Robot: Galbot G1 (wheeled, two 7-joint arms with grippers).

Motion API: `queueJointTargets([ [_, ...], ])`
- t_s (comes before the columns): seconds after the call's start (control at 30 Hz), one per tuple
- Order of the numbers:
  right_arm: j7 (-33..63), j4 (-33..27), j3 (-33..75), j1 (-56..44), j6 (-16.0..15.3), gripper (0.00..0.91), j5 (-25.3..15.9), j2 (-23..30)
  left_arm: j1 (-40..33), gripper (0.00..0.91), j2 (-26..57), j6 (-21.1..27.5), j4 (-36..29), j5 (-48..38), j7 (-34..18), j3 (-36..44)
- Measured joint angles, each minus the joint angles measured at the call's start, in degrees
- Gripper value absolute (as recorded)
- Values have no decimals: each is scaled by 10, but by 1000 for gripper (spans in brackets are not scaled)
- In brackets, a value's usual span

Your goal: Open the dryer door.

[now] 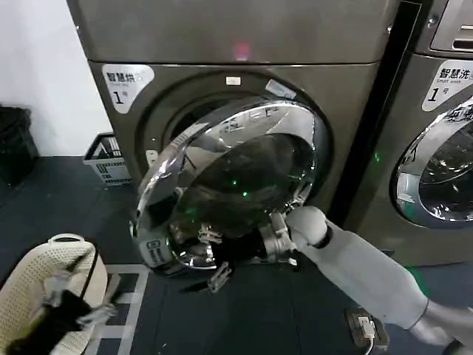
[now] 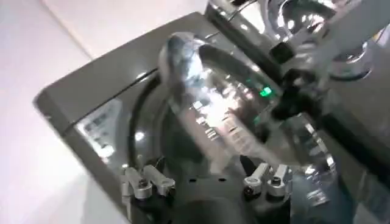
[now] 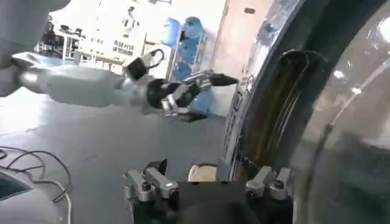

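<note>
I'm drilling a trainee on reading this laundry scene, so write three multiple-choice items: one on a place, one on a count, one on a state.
1. Where is the right gripper?
A. on the machine's top panel
B. at the dryer door's lower edge
C. inside the basket

2. How many chrome-ringed round doors appear in the head view?
A. one
B. two
C. three

3. What state is the dryer door in?
A. shut flush
B. removed and lying on the floor
C. partly open

Key: 1 B, the right gripper sits under the rim of the dryer door. 2 B, that door plus the neighbouring machine's door. 3 C, the door angles out from the front, with the drum opening exposed behind it.
</note>
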Motion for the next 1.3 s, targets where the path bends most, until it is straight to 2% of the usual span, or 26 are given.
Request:
queueJointTargets([
  [0.13,-8,16,-4,-8,0,907,-1,-11,-23,907,29,34,18,-41,-34,-16],
  [0.4,-10,49,4,-30,1,907,-1,-41,-70,907,61,100,24,-52,-77,14],
  [0.6,-4,78,33,-55,3,907,2,-67,-109,907,75,145,29,-28,-96,77],
  [0.73,5,114,80,-100,9,907,9,-103,-148,907,89,161,46,-15,-100,139],
  [0.97,44,188,251,-275,43,907,22,-180,-196,907,120,156,70,-34,-89,224],
  [1.13,91,224,412,-433,72,907,39,-188,-208,907,134,150,67,-36,-80,257],
  [1.3,141,256,609,-626,120,907,49,-170,-208,907,147,136,58,-37,-68,290],
])
